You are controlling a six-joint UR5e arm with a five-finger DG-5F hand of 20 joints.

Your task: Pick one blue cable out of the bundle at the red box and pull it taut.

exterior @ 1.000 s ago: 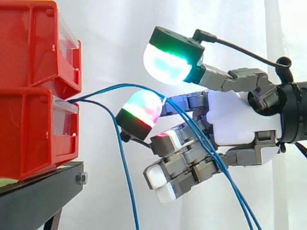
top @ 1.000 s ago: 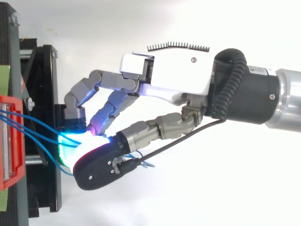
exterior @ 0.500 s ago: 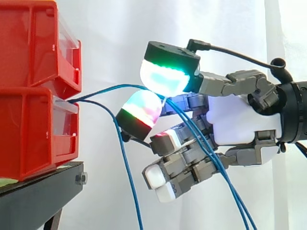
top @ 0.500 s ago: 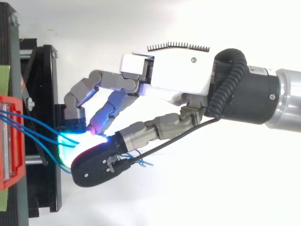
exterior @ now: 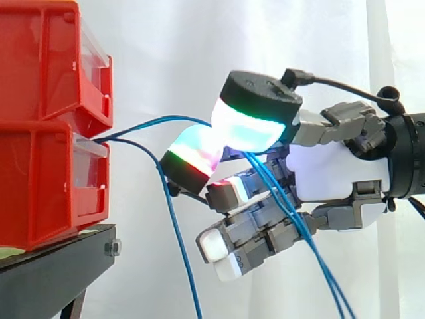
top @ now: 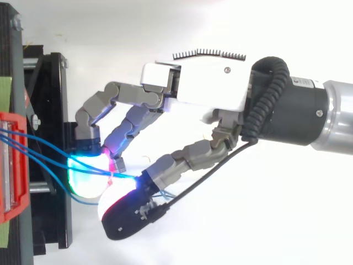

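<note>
Two stacked red bins (exterior: 46, 179) stand at the left on a black stand (exterior: 53, 272). Thin blue cables run out of the lower bin's front. One blue cable (exterior: 153, 123) arcs right to my hand (exterior: 332, 173) and passes between the thumb's green-glowing pad (exterior: 249, 129) and a finger's red-cyan pad (exterior: 196, 153), which sit side by side without pinching it. Past the pads the cables fall across the curled fingers to the lower right. Another blue cable (exterior: 176, 226) hangs straight down. From above, the cables (top: 44, 149) lead from the bin (top: 11, 165) to the hand (top: 204, 91).
A white curtain hangs behind the work. In the top view the black stand (top: 52, 110) lies just under the fingertips, with its frame at the left edge. The arm comes in from the right.
The thumb has swung down and back toward the palm until its pad sits off to the side of the finger pad. The bins and the hanging cable stay put.
</note>
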